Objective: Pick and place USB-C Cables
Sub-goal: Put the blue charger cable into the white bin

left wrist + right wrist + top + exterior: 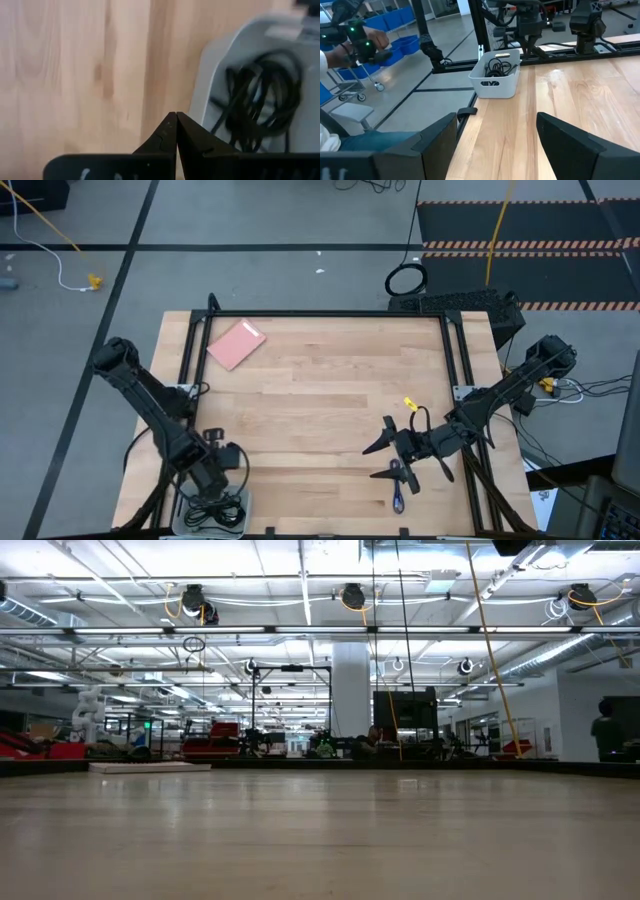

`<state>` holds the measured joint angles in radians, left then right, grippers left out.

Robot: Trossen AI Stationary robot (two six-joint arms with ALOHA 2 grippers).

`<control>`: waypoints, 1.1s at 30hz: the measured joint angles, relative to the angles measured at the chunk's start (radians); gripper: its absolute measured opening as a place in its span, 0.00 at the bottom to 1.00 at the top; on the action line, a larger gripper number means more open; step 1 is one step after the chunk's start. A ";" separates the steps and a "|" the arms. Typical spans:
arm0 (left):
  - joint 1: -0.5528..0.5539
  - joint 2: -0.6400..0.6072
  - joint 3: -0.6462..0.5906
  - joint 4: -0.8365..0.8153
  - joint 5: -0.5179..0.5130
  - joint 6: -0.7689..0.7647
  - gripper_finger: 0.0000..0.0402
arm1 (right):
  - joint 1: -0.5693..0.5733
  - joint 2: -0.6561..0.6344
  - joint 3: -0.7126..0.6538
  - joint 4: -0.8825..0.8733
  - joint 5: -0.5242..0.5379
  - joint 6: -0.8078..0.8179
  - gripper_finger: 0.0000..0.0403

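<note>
left gripper (176, 120) fingers together, right gripper (384, 461) fingers spread

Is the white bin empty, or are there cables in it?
Not empty: the white bin holds coiled black cables, seen in both wrist views.

pink card (237, 344) flat, table's (320, 395) far-left corner; perhaps paper

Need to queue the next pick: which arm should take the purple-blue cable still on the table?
Right, probably. The right gripper is open and hovers by the purple-blue cable, while the left gripper is shut over at the white bin holding black cables.
</note>
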<state>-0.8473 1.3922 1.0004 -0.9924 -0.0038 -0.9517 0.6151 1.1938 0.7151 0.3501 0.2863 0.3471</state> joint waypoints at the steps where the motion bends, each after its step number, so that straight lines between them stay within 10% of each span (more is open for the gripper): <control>1: -0.013 0.000 0.000 -0.017 0.009 -0.026 0.02 | 0.000 0.000 0.000 -0.002 0.000 0.000 0.66; 33: 0.242 0.000 0.000 0.524 -0.278 0.703 0.02 | 0.000 -0.005 0.000 -0.005 0.004 -0.020 0.66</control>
<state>-0.6052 1.3926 1.0008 -0.4688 -0.2817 -0.2487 0.6151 1.1885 0.7151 0.3447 0.2905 0.3273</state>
